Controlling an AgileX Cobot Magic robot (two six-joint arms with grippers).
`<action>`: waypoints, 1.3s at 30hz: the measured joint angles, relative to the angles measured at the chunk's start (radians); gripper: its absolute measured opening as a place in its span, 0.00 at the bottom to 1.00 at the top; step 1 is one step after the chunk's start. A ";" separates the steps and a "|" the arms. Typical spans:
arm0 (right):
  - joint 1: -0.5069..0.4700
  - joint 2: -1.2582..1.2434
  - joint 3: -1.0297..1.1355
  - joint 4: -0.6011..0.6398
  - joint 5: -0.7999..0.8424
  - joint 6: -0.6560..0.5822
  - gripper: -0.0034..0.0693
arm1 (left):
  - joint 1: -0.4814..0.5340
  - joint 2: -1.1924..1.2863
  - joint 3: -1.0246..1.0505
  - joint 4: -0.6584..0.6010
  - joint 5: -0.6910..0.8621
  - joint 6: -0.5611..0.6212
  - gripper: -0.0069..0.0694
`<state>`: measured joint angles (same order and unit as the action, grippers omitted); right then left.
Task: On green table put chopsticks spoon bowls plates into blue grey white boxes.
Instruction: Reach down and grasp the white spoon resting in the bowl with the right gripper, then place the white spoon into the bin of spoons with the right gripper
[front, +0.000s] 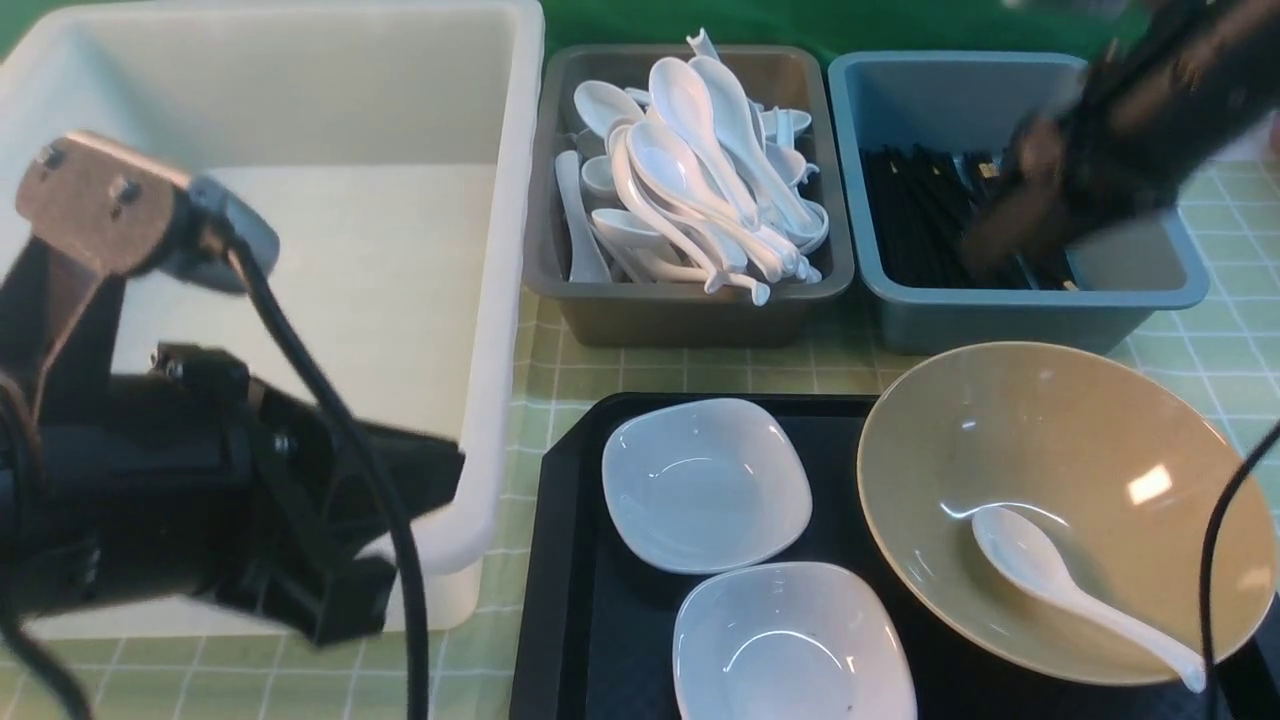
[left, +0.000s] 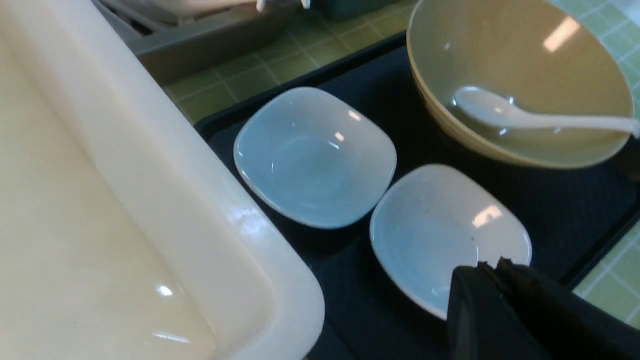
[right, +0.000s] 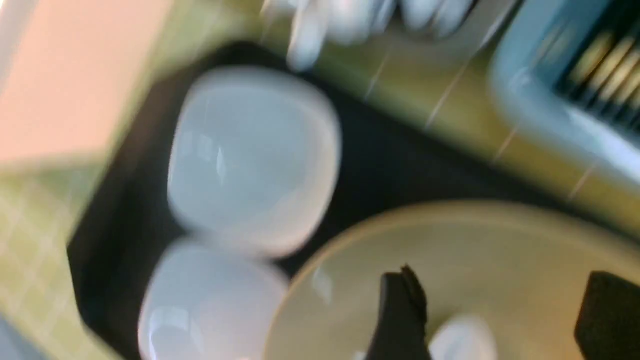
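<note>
On the green table (front: 700, 375), a tan bowl (front: 1080, 440) holds one white spoon (front: 1050, 575). Two white plates (front: 705, 485) (front: 790, 645) lie next to it. Black chopsticks (front: 915, 225) fill the blue box (front: 1000, 320), and several spoons (front: 700, 170) are piled in the grey box (front: 680, 320). The white box (front: 500, 300) is empty. My right gripper (front: 1000, 240), blurred, hangs over the blue box. In the right wrist view the right gripper (right: 502, 295) is open and empty, with the bowl (right: 500, 240) below it. My left gripper (left: 492, 265) is shut and empty, near the white box.
The bowl and plates rest on a flat black tray (front: 570, 560) at the front. The three boxes stand in a row behind it, the big white one at the left. A black cable (front: 1215, 540) crosses in front of the bowl's right side.
</note>
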<state>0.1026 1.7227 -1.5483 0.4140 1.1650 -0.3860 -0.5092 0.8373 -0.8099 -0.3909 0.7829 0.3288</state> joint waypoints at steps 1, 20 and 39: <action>0.017 -0.021 0.045 -0.030 0.000 0.008 0.67 | 0.000 -0.008 0.000 0.003 0.015 0.005 0.09; 0.126 -0.004 0.480 -0.284 -0.138 0.098 0.53 | 0.000 -0.094 0.000 0.006 0.122 0.022 0.09; 0.161 0.065 -0.064 0.027 -0.182 0.035 0.27 | 0.000 -0.091 0.000 0.010 -0.172 0.030 0.09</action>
<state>0.2631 1.7877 -1.6119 0.4410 0.9828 -0.3512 -0.5092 0.7461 -0.8099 -0.3804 0.6110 0.3592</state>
